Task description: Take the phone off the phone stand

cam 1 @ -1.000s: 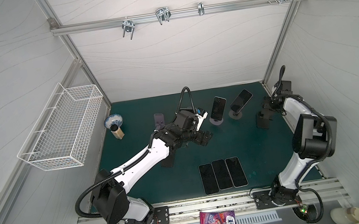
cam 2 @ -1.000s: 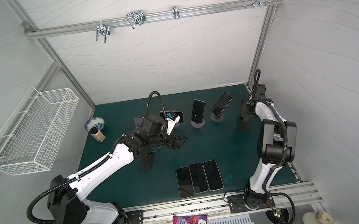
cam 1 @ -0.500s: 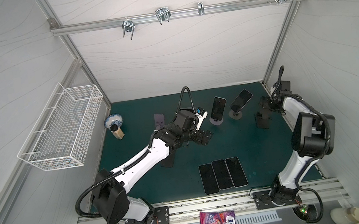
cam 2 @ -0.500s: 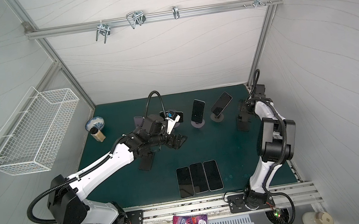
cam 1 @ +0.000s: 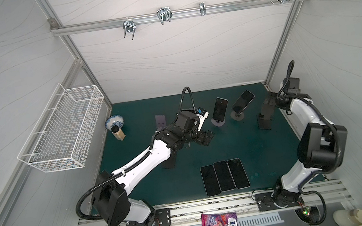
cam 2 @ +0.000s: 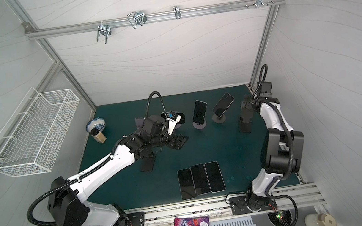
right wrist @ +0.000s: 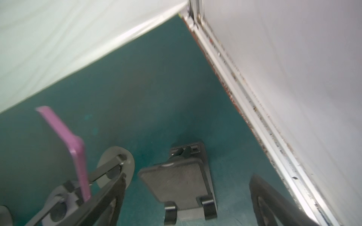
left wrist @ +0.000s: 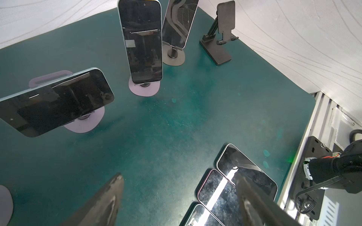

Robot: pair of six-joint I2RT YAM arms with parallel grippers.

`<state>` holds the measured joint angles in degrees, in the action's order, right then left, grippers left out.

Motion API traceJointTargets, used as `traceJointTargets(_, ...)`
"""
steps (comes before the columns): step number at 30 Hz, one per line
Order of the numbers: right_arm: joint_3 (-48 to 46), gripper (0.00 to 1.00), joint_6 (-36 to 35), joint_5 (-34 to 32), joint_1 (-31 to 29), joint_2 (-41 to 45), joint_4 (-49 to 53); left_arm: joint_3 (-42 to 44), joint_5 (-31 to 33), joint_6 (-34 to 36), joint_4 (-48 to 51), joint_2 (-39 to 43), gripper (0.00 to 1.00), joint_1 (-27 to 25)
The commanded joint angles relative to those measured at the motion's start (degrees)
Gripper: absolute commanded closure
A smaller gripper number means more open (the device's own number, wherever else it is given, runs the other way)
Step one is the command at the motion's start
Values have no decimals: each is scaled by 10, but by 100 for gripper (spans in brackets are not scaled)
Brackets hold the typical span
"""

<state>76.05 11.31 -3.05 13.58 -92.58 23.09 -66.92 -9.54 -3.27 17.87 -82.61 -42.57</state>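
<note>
Two dark phones rest on stands at the back in both top views: an upright phone [cam 1: 220, 107] on a lilac stand [cam 1: 218, 122] and a tilted phone [cam 1: 242, 100] on a grey stand [cam 1: 237, 117]. The left wrist view also shows a sideways phone [left wrist: 54, 103] on a lilac stand [left wrist: 86, 123]. My left gripper [cam 1: 205, 137] hovers open and empty over the mat, its fingers [left wrist: 106, 199] apart. My right gripper [cam 1: 267, 108] is open at the back right, with an empty black stand [right wrist: 176, 180] between its fingers [right wrist: 109, 195]. Beside it is the pink edge of the tilted phone [right wrist: 68, 140].
Three phones [cam 1: 224, 176] lie flat side by side near the front edge. An empty lilac stand [cam 1: 160, 120], a bowl [cam 1: 114, 121] and a small jar [cam 1: 118, 134] stand at the back left. Another black stand [cam 1: 169, 163] sits under my left arm. A wire basket [cam 1: 65, 132] hangs on the left wall.
My right gripper's jaws have opened wide around the black stand. The left arm has hardly moved.
</note>
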Motion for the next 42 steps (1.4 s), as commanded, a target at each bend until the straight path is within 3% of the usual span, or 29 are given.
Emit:
traceJointTargets(1,2,1,27,-4,-2,49,26,-19,12,11,-23,14,10,9)
traceJointTargets(9,31,3,49,-18,-100,115,72,-40,21,-6,-18,25,10,60)
traceJointTargets(12,37,3,54,-60,-172,130,74,-53,7,-13,-24,23,10,88)
traceJointTargets(15,40,1,43,-122,-251,134,73,-59,-57,-10,-51,17,10,114)
traceJointTargets(22,45,1,33,-192,-368,120,64,-133,-79,49,-26,-26,10,119)
traceJointTargets(25,41,1,42,-219,-394,114,64,-120,-113,26,-37,-30,10,122)
traceJointTargets(30,37,1,120,-223,-405,104,81,-85,-131,-3,-57,-8,10,122)
traceJointTargets(39,35,1,137,-218,-434,73,48,-64,-135,1,-59,19,10,122)
traceJointTargets(42,36,5,142,-218,-442,54,35,-62,-128,8,-54,23,10,122)
